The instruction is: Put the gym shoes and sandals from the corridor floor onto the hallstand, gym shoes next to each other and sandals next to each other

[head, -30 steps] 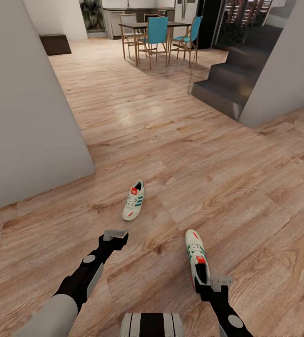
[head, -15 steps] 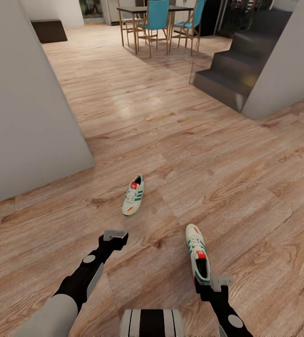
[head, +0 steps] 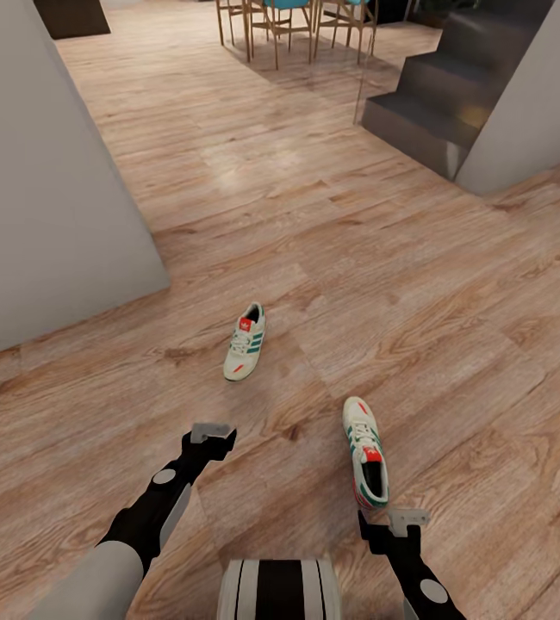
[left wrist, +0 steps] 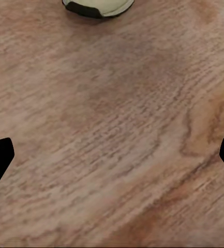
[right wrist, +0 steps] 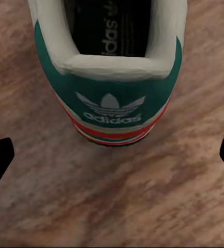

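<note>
Right gripper point(right wrist: 112, 150), fingers spread, faces near shoe's point(right wrist: 107, 62) green trefoil-logo heel.

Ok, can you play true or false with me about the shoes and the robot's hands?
1. Both gym shoes lie on the wood floor. True: the near shoe and the far shoe are both down there.
2. The two shoes are touching. False: bare floor lies between them.
3. The right tool is holding a shoe. False: it is open, just behind the near shoe's heel.
4. The left tool is open above bare floor. True.
5. The heel by the right tool is green with a white logo. True.
6. The stairs are bright blue. False: they are dark grey.
</note>
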Controlling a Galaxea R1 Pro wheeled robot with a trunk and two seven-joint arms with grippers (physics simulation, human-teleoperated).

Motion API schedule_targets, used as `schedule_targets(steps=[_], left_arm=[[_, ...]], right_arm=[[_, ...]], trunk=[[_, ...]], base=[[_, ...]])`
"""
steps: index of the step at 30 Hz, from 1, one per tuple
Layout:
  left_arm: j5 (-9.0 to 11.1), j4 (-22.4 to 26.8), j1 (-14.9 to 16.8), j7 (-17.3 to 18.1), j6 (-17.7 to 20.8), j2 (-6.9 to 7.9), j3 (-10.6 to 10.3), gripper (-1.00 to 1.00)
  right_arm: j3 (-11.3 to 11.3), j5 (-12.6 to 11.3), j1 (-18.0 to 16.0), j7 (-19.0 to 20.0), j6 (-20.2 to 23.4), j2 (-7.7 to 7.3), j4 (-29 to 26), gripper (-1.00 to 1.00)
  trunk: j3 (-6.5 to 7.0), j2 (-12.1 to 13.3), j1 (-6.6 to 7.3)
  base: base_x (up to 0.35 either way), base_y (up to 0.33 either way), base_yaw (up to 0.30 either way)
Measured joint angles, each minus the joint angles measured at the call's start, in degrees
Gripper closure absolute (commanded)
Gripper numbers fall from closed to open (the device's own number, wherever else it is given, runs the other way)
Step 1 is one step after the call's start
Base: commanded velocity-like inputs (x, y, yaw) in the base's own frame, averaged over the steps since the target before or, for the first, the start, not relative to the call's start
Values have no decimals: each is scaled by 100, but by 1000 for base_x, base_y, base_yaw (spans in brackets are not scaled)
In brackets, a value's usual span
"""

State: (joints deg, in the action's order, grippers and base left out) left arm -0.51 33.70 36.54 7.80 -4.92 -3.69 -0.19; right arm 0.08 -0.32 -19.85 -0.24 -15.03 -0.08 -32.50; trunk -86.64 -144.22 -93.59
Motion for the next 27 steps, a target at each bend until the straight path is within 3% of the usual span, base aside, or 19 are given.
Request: schedule_targets(steps=[5, 12, 27], left_arm=[[1, 0, 0, 0, 0, 0, 0, -100], [2, 0, 0, 0, 0, 0, 0, -100], [3, -1, 0, 0, 89, 0, 9, -100]], right_arm=[[0, 0, 1, 0, 0, -1, 1, -100], [0, 0, 0, 0, 0, 1, -3, -100], [0, 0, -1, 0, 0, -1, -6, -100]], trunk=[[-17, 0, 0], [-182, -7, -13], [-207, -7, -12]], base=[[0, 0, 0], [0, 0, 0], [27, 0, 0]])
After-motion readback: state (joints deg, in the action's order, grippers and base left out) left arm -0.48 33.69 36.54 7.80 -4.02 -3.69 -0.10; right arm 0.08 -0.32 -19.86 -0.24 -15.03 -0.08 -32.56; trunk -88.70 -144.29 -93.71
